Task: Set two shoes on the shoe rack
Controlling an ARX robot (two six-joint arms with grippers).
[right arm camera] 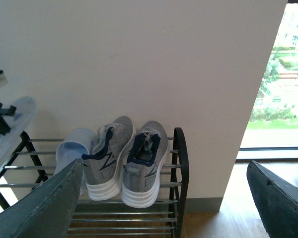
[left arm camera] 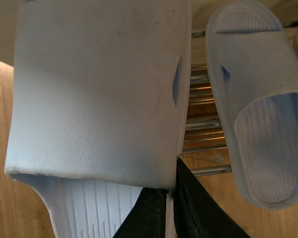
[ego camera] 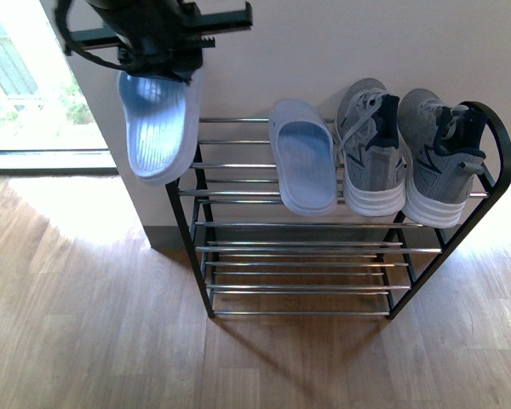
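Three shoes sit on the top shelf of the shoe rack (ego camera: pixel 238 249): one pale blue slide (ego camera: pixel 303 156) just beside the left grey sneaker (ego camera: pixel 372 146), with the second grey sneaker (ego camera: pixel 439 153) at the rack's right end. The fourth item, a second pale blue slide (ego camera: pixel 157 123), hangs in the air at the rack's upper left corner, footbed facing the front camera, toe upward.

The left gripper (ego camera: pixel 163 53) is clamped on this slide at its upper end; the left wrist view shows dark fingers (left arm camera: pixel 198 213) pinching an edge of the strap band. The right gripper (right arm camera: pixel 164 198) stands wide and holds nothing, well back from the rack.

Handling assessment: the slide appears light and moulded from soft rubber (it should flex rather than crack), with a ribbed footbed that offers friction. An edge hold lets it swing, so it may tilt on release. The shelf bars are thin with gaps between them; the slide is best laid flat across several bars in the free space left of its mate.
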